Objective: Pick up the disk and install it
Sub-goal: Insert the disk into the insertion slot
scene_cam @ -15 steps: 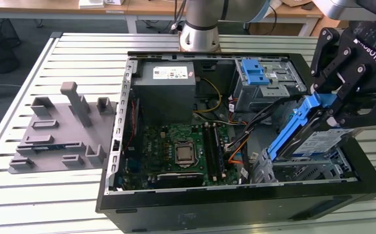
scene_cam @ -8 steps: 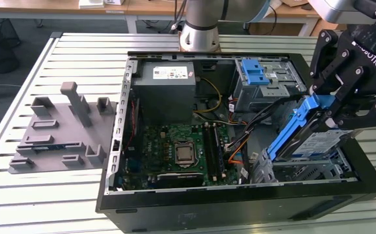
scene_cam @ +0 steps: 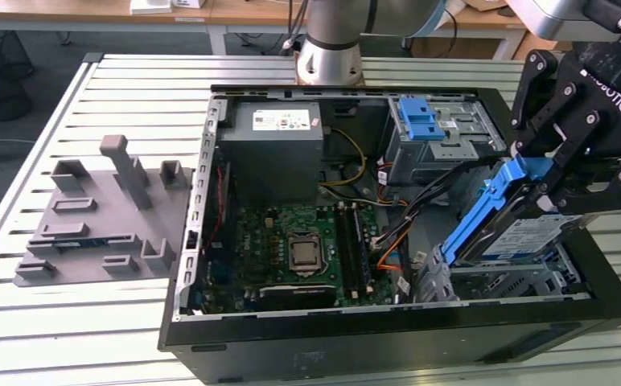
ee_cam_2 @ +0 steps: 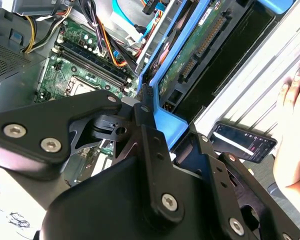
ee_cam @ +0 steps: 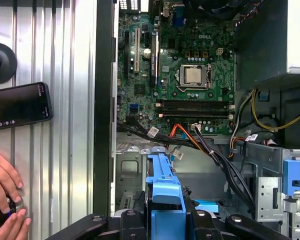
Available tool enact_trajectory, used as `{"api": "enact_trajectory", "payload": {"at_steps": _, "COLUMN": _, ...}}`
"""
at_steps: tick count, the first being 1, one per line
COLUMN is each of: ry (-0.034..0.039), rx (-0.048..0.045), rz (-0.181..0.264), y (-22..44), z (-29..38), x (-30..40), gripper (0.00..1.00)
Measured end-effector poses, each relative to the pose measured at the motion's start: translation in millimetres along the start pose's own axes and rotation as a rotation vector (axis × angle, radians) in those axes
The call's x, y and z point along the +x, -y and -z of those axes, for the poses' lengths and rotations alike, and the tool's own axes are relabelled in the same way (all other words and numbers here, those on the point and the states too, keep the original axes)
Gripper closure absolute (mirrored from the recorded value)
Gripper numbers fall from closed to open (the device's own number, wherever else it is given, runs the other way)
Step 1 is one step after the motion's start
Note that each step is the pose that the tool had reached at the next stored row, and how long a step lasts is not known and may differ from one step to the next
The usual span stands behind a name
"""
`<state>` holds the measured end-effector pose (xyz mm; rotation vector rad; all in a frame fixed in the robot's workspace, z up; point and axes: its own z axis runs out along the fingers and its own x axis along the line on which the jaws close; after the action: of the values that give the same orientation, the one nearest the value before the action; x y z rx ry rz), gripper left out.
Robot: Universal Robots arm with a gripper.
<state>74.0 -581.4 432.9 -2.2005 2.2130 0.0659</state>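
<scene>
My gripper (scene_cam: 557, 183) is shut on the disk (scene_cam: 523, 238), a silver drive with a white-and-blue label in a blue carrier bracket. I hold it tilted, one end raised, partly down in the metal drive cage (scene_cam: 503, 280) at the exterior view's right end of the open computer case (scene_cam: 396, 326). In the second wrist view the disk (ee_cam_2: 200, 45) shows its green circuit-board underside, and the black fingers (ee_cam_2: 145, 117) clamp the blue bracket's edge. The first wrist view has the blue bracket (ee_cam: 162, 187) rising from my gripper (ee_cam: 165, 222) toward the cage.
Inside the case lie the motherboard (scene_cam: 300, 249), a grey power supply (scene_cam: 278, 133), a blue latch (scene_cam: 423, 121) and orange and black cables (ee_cam: 190, 140). A grey fixture plate (scene_cam: 96, 217) sits at the exterior view's left. A person's hand (ee_cam: 2, 185) and a phone (ee_cam: 20, 105) rest beside the case.
</scene>
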Motion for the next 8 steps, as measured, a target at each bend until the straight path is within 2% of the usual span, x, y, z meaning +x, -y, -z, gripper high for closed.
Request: {"api": "enact_trajectory", "payload": {"at_steps": 8, "ry": -0.0002, "rx": 0.0000, "rz": 0.000, "y": 0.0, "z": -0.1, "x": 0.0, "gripper": 0.62}}
